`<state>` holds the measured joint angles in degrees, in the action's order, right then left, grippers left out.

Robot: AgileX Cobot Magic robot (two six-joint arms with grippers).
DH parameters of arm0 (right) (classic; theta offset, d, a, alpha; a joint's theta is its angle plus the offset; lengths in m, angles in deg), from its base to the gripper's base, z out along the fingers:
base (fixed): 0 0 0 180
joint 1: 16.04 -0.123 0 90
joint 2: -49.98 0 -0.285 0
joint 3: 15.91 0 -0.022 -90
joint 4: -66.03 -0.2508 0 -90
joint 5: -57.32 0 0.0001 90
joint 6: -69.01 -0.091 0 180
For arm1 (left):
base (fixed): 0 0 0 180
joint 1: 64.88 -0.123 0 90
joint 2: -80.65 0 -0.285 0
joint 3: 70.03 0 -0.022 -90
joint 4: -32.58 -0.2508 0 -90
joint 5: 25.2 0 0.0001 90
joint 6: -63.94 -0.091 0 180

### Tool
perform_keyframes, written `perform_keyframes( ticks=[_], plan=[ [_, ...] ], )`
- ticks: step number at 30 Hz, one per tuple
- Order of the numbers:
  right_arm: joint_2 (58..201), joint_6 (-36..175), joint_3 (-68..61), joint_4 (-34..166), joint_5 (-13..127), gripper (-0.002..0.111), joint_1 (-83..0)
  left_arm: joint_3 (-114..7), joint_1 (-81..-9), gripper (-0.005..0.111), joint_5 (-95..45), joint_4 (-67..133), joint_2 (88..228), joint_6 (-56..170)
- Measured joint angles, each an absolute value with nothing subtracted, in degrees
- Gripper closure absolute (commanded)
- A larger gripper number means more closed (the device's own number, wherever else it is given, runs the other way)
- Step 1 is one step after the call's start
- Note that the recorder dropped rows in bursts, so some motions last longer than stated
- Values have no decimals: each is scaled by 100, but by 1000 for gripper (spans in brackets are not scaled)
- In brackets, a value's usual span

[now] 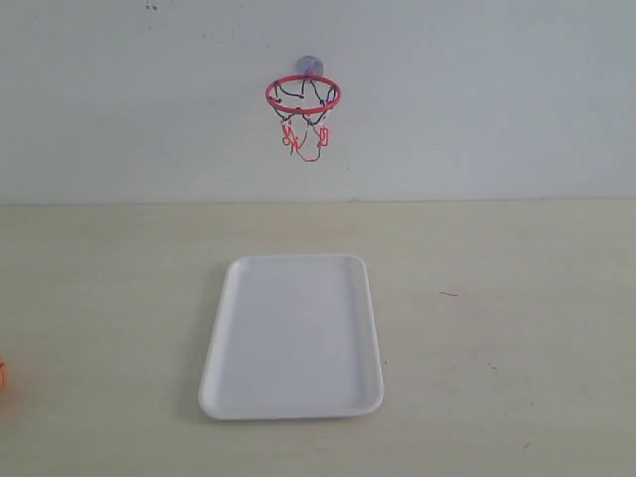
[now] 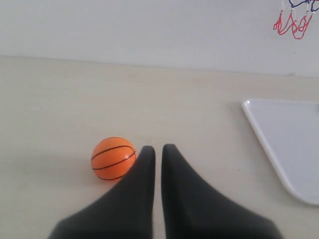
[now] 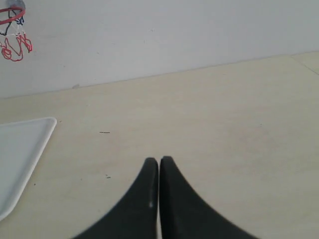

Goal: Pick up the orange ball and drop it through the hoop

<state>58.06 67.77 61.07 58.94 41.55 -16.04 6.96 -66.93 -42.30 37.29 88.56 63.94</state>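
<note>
The orange ball (image 2: 113, 158) with black seams rests on the pale table; in the exterior view only a sliver of the orange ball (image 1: 2, 381) shows at the left edge. My left gripper (image 2: 158, 148) is shut and empty, its tips well above the table and short of the ball, not around it. The hoop (image 1: 303, 94), a red ring with a red, white and black net, hangs on the back wall by a suction cup; the hoop's net (image 2: 293, 22) and the hoop (image 3: 12, 30) also show in the wrist views. My right gripper (image 3: 159, 160) is shut over bare table. Neither gripper appears in the exterior view.
A white rectangular tray (image 1: 293, 336) lies on the table below the hoop; the tray's corner (image 2: 294, 144) is to one side of the left gripper and the tray's edge (image 3: 22, 154) lies off to one side of the right gripper. The white wall rises behind the table.
</note>
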Motion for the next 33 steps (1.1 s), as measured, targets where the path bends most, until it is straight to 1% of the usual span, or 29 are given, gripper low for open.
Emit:
perform_keyframes(
  ticks=[17, 24, 33],
  plan=[
    [5806, 7042, 6133, 5946, 3758, 109, -1615, 696, -6693, 103, -4230, 3729, 8856, 6394],
    [5806, 7102, 6133, 5922, 3754, 109, -2098, 696, -6693, 103, -4230, 3729, 8856, 6394],
    [5806, 7172, 6133, 5908, 3754, 109, -2172, 696, -6693, 103, -4230, 3729, 8856, 6394]
  ],
)
